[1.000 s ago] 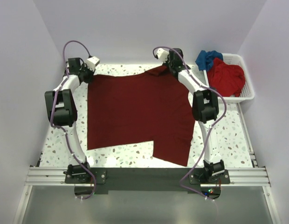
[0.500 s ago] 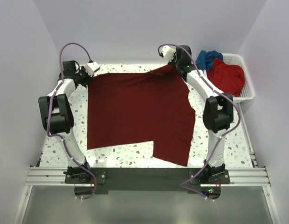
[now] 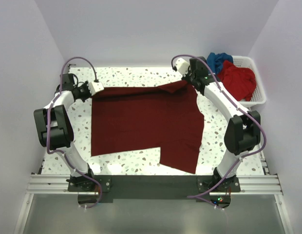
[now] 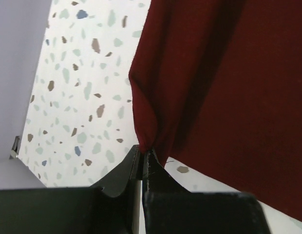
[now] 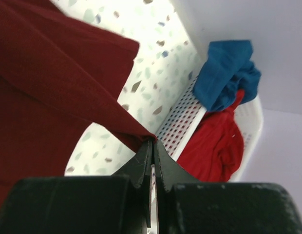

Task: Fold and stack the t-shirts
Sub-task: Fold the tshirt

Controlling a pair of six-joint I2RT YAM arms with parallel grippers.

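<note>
Left wrist view has the left gripper (image 4: pixel 141 152) pinched tight on a corner of the dark maroon t-shirt (image 4: pixel 229 87), the cloth bunched right at the tips. The right gripper (image 5: pixel 152 142) is clamped the same way on the other far corner, drawing it to a point. From above, the shirt lies spread on the speckled table (image 3: pixel 229 141), its far edge held between the two arms. I'd say the first fold is in hand. Next, both arms must carry that edge level toward the near hem, then let go. The red t-shirt (image 3: pixel 236 80) and blue t-shirt (image 3: pixel 215 61) sit in the white basket (image 3: pixel 255 100), far right.
</note>
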